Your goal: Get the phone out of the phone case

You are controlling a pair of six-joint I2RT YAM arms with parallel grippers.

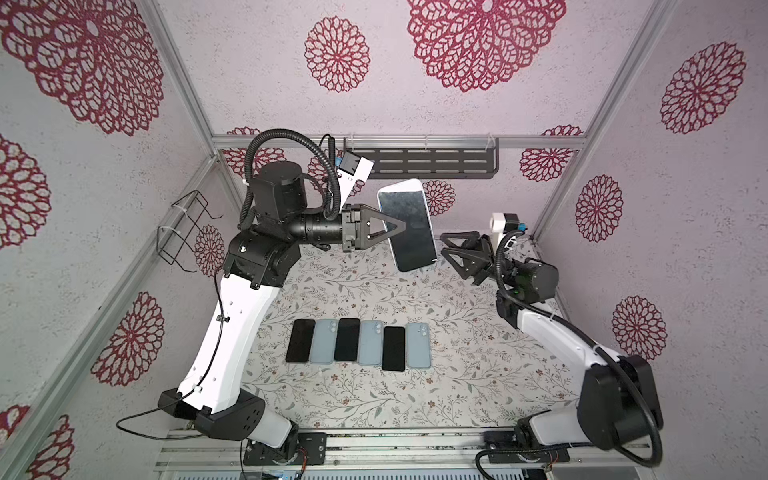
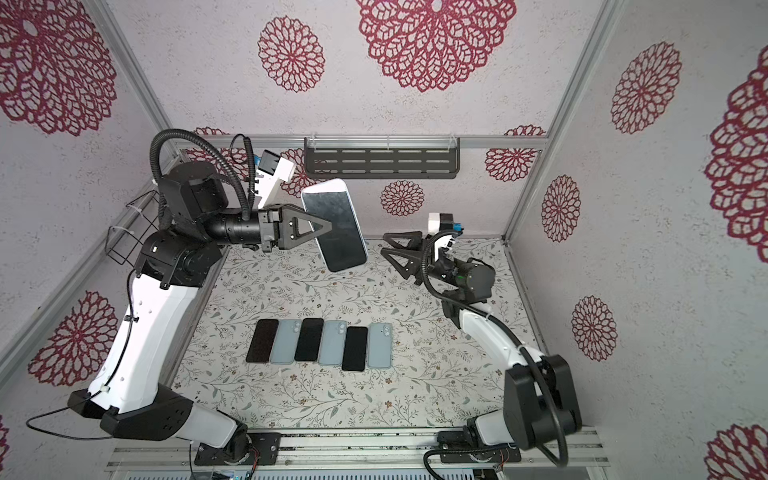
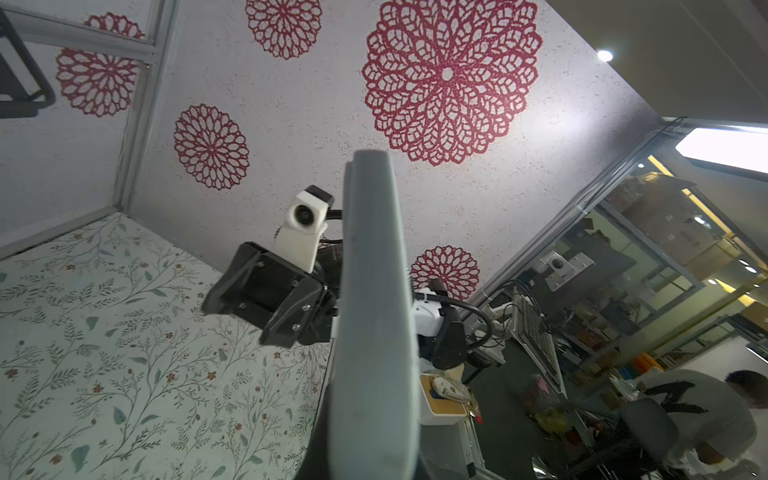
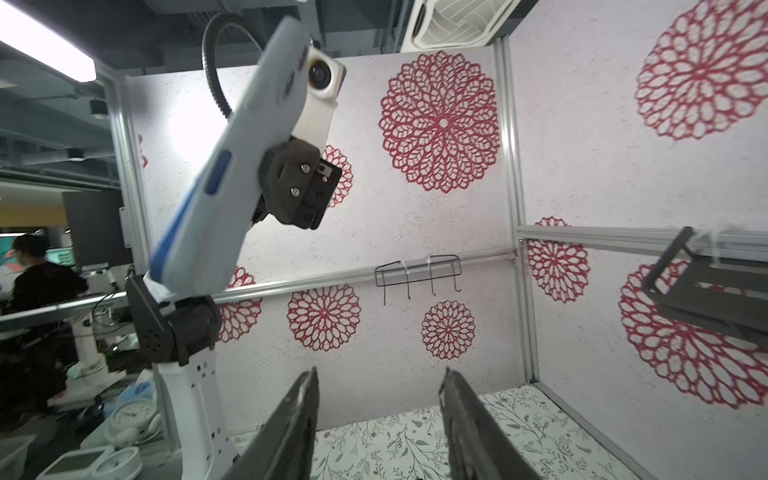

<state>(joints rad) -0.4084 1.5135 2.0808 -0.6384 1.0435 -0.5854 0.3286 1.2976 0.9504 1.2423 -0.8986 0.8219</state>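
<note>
Pinching one glossy phone (image 1: 409, 232) in its pale-blue case (image 4: 249, 137), the left gripper (image 1: 399, 227) is clamped; the right gripper (image 1: 445, 245) gapes empty. Six rounded slabs (image 1: 348, 340) (three black, three pale-blue) lie below.

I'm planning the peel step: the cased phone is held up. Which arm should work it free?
Right. The left gripper is shut on the cased phone, while the right gripper hangs open and empty beside its lower end.
</note>
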